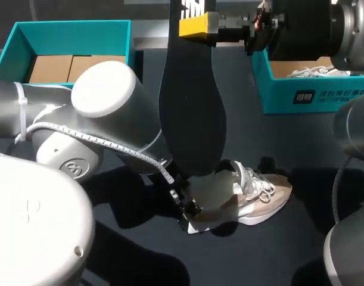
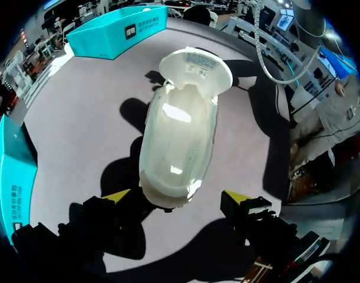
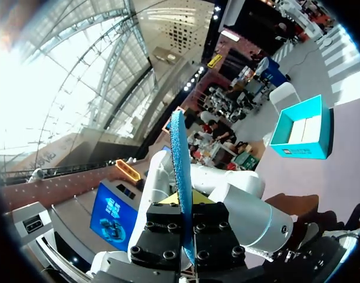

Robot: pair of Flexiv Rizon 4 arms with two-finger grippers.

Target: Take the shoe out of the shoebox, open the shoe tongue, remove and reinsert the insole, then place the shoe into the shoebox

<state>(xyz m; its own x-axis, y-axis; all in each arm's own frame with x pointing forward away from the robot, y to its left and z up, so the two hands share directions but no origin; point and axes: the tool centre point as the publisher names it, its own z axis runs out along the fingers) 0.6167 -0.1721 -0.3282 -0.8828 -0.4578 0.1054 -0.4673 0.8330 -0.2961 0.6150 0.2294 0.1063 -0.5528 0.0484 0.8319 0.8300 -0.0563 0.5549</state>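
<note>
A beige and white shoe [image 1: 256, 193] lies on the dark table, toe toward the right. In the left wrist view the shoe [image 2: 180, 135] points away from me with its tongue [image 2: 197, 63] folded open. My left gripper [image 2: 177, 197] is open and its yellow tips stand on either side of the heel without touching it; in the head view the left gripper [image 1: 186, 210] sits at the heel. My right gripper [image 1: 193, 27], high at the back, is shut on the top end of the dark insole [image 1: 190, 113], which hangs down above the shoe. In the right wrist view the insole [image 3: 180, 171] stands edge-on between the fingers of the right gripper [image 3: 185, 203].
A teal shoebox [image 1: 313, 95] with white shoelaces inside stands at the back right. A second teal box [image 1: 68, 36] with a cardboard floor is at the back left. My left arm [image 1: 98, 113] fills the near left of the table.
</note>
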